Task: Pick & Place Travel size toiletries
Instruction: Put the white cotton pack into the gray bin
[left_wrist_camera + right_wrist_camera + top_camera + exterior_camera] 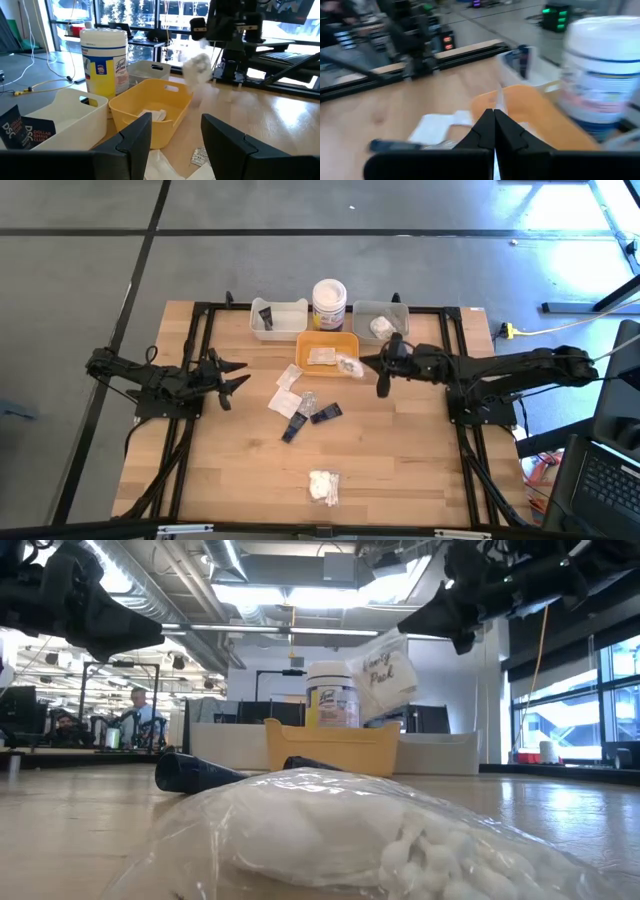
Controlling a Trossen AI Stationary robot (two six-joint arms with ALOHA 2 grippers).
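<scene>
Wooden table (400, 470), catalogued from above. Far edge: white tray (278, 319) with a black tube (266, 316) inside, white jar with yellow label (328, 304), grey tray (380, 320) with a white fluffy piece (379, 327).

Yellow tray (327, 351) — in front of the jar; holds a flat sachet (322, 356).

Right gripper (383, 383) — fingers pressed together, pinching a clear-wrapped packet (387, 673) that hangs above the near right corner of the yellow tray; whether it touches the rim cannot be told.

Left gripper (237, 374) — over the table's left side, fingers partly spread, holding nothing.

Table centre: two white sachets (287, 388), black tubes (309, 420) just beside them, well apart from both grippers.

Near edge: clear-wrapped white fluffy piece (324, 486), lying alone.
</scene>
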